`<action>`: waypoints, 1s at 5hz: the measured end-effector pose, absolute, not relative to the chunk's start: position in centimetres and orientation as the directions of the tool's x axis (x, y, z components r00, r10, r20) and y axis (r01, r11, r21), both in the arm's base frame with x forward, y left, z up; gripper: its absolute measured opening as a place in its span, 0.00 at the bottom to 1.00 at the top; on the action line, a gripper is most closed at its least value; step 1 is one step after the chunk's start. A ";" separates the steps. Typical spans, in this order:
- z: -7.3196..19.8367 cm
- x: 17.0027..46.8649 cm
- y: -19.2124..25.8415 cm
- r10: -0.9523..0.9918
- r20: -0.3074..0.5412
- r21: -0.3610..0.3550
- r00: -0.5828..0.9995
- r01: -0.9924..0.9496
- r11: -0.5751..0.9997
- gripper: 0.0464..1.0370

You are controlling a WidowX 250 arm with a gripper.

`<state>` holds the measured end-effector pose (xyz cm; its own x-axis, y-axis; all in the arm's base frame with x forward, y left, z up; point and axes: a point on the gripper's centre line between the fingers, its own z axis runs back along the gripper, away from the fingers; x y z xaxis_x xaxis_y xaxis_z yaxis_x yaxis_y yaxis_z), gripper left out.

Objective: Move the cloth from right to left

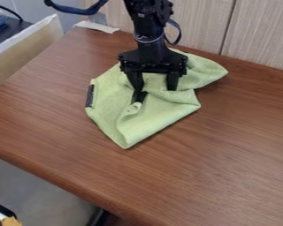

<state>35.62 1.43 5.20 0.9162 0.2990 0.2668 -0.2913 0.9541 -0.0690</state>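
Observation:
The black gripper [155, 87] hangs over the upper middle of the light green cloth [158, 115], its two fingers apart, so it is open. Cloth shows between and around the fingers; whether the tips touch it I cannot tell. The cloth lies crumpled on the brown table, with a pointed corner toward the front and a folded part stretching to the upper right behind the gripper. A small black item with a pale end [134, 107] lies on the cloth just below the left finger. A dark strip [90, 96] runs along the cloth's left edge.
The wooden table [227, 163] has its front edge running from the left down to the bottom middle. A wood-panelled wall [259, 33] stands behind it. White tape [97, 27] is at the back left corner, and a pale board [25, 50] stands beyond the left edge.

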 end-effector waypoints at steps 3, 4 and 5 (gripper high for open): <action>5.1 38.3 10.0 0.502 0.263 -0.052 0.824 -0.507 0.860 0.96; 5.5 37.8 13.4 0.572 0.262 -0.045 0.777 -0.582 0.812 0.96; 5.4 37.4 14.2 0.580 0.253 -0.040 0.774 -0.591 0.806 0.96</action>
<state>37.41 14.15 5.44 0.7744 0.5799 0.2529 -0.5906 0.8060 -0.0399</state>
